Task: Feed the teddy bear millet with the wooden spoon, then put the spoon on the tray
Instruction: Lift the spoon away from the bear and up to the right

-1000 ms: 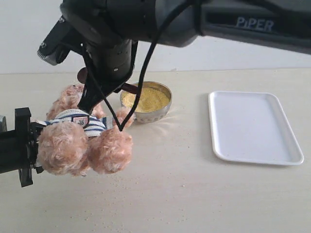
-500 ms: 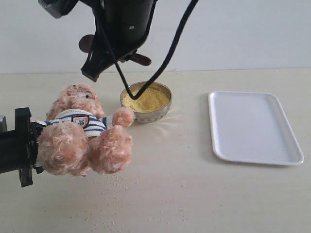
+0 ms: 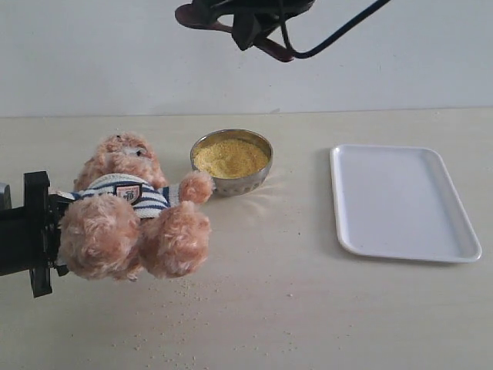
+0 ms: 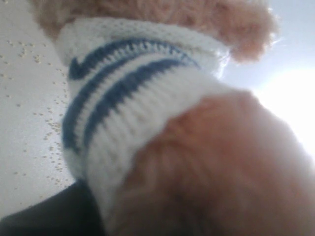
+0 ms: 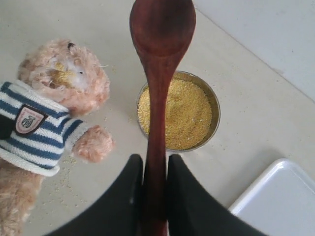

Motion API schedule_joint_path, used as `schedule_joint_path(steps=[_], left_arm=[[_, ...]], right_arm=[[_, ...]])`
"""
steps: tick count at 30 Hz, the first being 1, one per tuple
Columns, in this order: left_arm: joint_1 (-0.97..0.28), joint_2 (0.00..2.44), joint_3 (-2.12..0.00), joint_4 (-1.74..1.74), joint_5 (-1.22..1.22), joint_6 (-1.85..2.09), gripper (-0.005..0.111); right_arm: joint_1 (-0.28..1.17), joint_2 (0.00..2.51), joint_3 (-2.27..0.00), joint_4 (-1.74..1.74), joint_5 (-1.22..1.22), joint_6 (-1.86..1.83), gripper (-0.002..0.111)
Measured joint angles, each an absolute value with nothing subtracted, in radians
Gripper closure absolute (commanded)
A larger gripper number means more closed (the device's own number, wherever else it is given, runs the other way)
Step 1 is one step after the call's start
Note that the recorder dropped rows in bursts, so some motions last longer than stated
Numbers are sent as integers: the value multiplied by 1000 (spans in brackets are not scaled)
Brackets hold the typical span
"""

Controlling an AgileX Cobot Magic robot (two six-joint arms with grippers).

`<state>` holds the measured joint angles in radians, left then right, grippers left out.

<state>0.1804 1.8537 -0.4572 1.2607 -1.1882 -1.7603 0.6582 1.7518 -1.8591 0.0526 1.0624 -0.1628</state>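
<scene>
The teddy bear (image 3: 127,220) in its striped shirt sits at the table's left, held at the side by my left gripper (image 3: 35,231); bear fur and shirt (image 4: 133,108) fill the left wrist view and hide the jaws. Yellow grains cling to the bear's face (image 5: 61,73). My right gripper (image 5: 154,164) is shut on the handle of the wooden spoon (image 5: 160,54), high above the table near the exterior view's top edge (image 3: 246,15). The spoon's bowl looks empty. The millet (image 3: 230,158) fills a steel bowl (image 5: 178,114). The white tray (image 3: 400,202) lies empty at the right.
Stray millet grains (image 3: 192,297) are scattered on the beige table in front of the bear and beside it (image 4: 29,108). A pale wall rises behind the table. A black cable (image 3: 339,35) hangs from the right arm.
The right arm has risen from the bear's face and swung rightward, carrying the spoon up to the top of the view. The bear and left gripper have stayed put.
</scene>
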Motion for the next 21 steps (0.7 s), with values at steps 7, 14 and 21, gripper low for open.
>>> schedule_joint_path(steps=[7, 14, 21], left_arm=[[180, 1854, -457, 1257, -1188, -1701, 102], [180, 1854, -457, 1257, -1188, -1665, 102], [180, 1854, -457, 1257, -1188, -1663, 102]], right_arm=[[612, 1722, -1859, 106, 1084, -176, 109], [590, 1698, -1859, 119, 1092, -179, 109], [531, 1689, -1824, 124, 1088, -179, 109]])
